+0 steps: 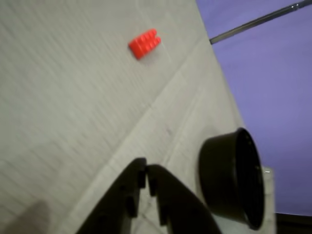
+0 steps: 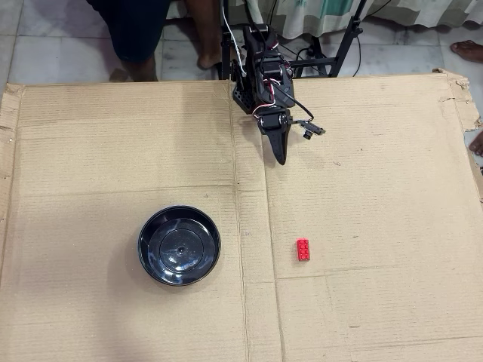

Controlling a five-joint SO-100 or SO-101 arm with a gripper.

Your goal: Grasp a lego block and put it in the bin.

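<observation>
Closest to my wrist camera, at the bottom centre of the frame, sits my gripper [image 1: 147, 170]: two black fingers pressed together at their tips, with only a thin slit between them, holding nothing and touching nothing. Just to its right in that view the bin [image 1: 229, 183] appears on its side, a glossy black bowl with its rim turned toward the right edge of the frame, near my fingers but apart from them. Far off in the upper left-centre of the wrist view lies the lego block [image 1: 145, 43], bright red with its studs showing, alone on the pale cardboard [image 1: 73, 107].

From overhead, my gripper [image 2: 281, 158] points down the frame from the top centre, jaws closed to a point, hovering over the cardboard sheet [image 2: 377, 188]. My arm [image 2: 262, 75] rises behind it at the top edge. The red lego block [image 2: 303, 250] rests flat on the cardboard in the lower right-centre of the frame, well apart from my fingertips. The bin [image 2: 151, 260] stands upright in the lower left-centre, empty, well apart from the brick, with a cardboard crease running between them.
</observation>
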